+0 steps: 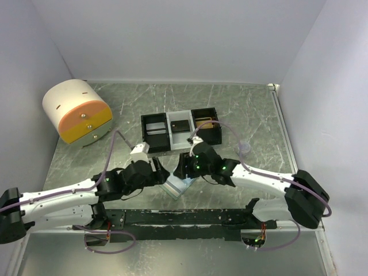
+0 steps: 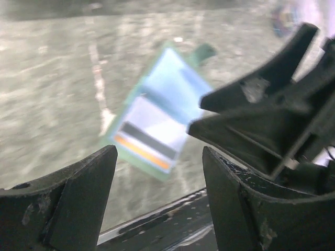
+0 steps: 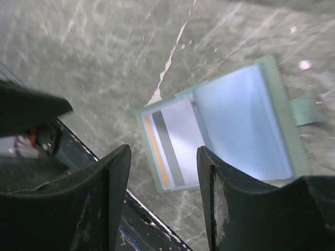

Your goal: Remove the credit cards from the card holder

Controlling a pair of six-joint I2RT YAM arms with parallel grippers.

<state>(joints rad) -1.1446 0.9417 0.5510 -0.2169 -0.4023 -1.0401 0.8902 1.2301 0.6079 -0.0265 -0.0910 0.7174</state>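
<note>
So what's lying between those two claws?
The open card holder, a striped card showing in one panel, lies on the table between the left gripper and right gripper; the top view shows it best.

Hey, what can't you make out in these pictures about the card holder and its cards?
Top view: card holder partly hidden under left pincer and right pincer.
Left wrist view: motion blur, card print unreadable.
Right wrist view: glare hides whether the other panel holds a card; a finger covers its corner.

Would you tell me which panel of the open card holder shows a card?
The panel opposite the strap tab: a white card with dark and orange stripes sits there; the tab-side panel looks plain.
</note>
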